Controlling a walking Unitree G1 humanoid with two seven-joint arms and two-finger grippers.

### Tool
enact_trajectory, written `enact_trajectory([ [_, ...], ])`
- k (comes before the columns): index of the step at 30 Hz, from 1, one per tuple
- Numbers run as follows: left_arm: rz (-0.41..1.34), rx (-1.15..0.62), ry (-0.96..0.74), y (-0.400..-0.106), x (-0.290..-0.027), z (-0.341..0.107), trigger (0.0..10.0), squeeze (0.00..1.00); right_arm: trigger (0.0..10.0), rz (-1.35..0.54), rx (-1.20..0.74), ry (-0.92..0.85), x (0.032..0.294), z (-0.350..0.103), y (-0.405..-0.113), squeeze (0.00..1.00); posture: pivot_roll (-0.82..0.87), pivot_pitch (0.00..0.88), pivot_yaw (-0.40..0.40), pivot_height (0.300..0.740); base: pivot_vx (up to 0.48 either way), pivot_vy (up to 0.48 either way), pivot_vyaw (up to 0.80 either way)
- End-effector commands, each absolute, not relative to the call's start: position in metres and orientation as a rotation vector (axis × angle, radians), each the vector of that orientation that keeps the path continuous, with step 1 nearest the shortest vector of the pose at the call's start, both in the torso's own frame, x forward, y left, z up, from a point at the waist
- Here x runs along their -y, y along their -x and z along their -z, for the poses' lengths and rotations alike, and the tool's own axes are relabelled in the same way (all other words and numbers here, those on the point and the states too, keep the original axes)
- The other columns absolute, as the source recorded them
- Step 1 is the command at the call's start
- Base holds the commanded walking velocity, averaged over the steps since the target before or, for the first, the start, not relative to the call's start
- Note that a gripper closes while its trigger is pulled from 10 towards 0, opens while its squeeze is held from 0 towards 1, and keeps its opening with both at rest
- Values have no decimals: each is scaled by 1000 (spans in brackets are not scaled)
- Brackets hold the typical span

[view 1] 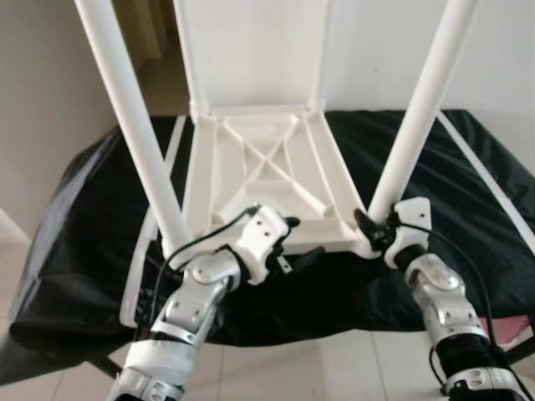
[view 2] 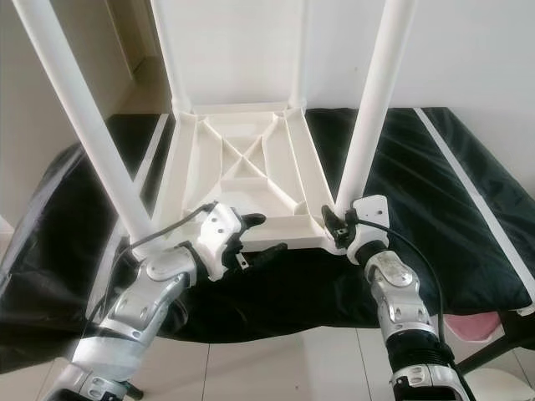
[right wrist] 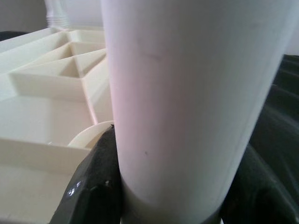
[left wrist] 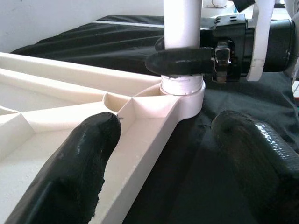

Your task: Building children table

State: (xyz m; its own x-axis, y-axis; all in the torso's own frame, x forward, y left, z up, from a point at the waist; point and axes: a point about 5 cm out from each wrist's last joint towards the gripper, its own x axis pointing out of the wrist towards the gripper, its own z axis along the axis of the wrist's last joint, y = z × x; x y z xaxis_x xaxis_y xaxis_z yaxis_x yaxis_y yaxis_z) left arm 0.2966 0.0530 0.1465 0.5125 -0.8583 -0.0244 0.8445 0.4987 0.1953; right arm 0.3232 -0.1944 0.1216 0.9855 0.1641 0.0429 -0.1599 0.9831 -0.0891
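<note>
Setting: we look down at a table draped in black fabric (view 1: 75, 276), with a pale wall behind and light floor tiles below its near edge.
Task's thing: the white plastic children's table top (view 1: 267, 180) lies upside down on the black fabric, its ribbed underside with crossed braces facing up.
Legs: four white round plastic legs stand up from its corners; the near-left leg (view 1: 134, 125) and near-right leg (view 1: 422, 104) lean outward toward us, the two far ones rise at the back corners.
Progress: we judge the build far along, since every corner socket carries a leg; what seems left is seating the near-right leg firmly and turning the piece upright.
Socket: in the left wrist view the near-right leg sits in its round corner socket (left wrist: 183, 93), with a ridged band visible just above the rim, so we think it may not be fully home.
Right end effector (view 1: 378, 227): clamped around the base of the near-right leg, just above the socket, forearm reaching up from below.
Left end effector (view 1: 294, 242): fingers spread apart, holding nothing, one finger (left wrist: 70, 172) over the near rim of the top and the other over the fabric.
</note>
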Motion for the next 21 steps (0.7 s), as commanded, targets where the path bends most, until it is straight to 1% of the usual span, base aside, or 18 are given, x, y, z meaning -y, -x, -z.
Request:
enact_trajectory([
  [1,1019,72,-212,-299,-52,-144,10000,0,10000,-63,-55,96,203,-103,-318,0,-86,0,9,740,0,0,0],
  [2,1019,72,-212,-299,-52,-144,10000,0,10000,-63,-55,96,203,-103,-318,0,-86,0,9,740,0,0,0],
  [6,1026,77,-209,-299,-48,-144,10000,0,10000,79,-64,26,192,-100,-316,0,-86,0,3,740,0,0,0],
  [11,1027,79,-207,-299,-47,-144,10000,0,10000,147,-61,-5,185,-100,-315,0,-85,0,3,740,0,0,0],
  [13,1020,71,-223,-300,-47,-143,10000,0,10000,245,-36,-39,180,-103,-317,0,-80,0,2,740,0,0,0],
  [14,1020,71,-223,-300,-47,-143,10000,0,10000,245,-36,-39,180,-103,-317,0,-80,0,2,740,0,0,0],
  [16,1021,77,-207,-301,-46,-145,10000,0,10000,316,-29,-60,175,-105,-318,0,-74,0,1,740,0,0,0],
  [19,1021,81,-202,-301,-45,-146,10000,0,10000,325,-30,-63,173,-106,-319,0,-72,0,1,740,0,0,0],
  [21,1018,83,-208,-302,-46,-146,10000,0,10000,294,-43,-82,163,-105,-319,0,-72,0,1,740,0,0,0],
])
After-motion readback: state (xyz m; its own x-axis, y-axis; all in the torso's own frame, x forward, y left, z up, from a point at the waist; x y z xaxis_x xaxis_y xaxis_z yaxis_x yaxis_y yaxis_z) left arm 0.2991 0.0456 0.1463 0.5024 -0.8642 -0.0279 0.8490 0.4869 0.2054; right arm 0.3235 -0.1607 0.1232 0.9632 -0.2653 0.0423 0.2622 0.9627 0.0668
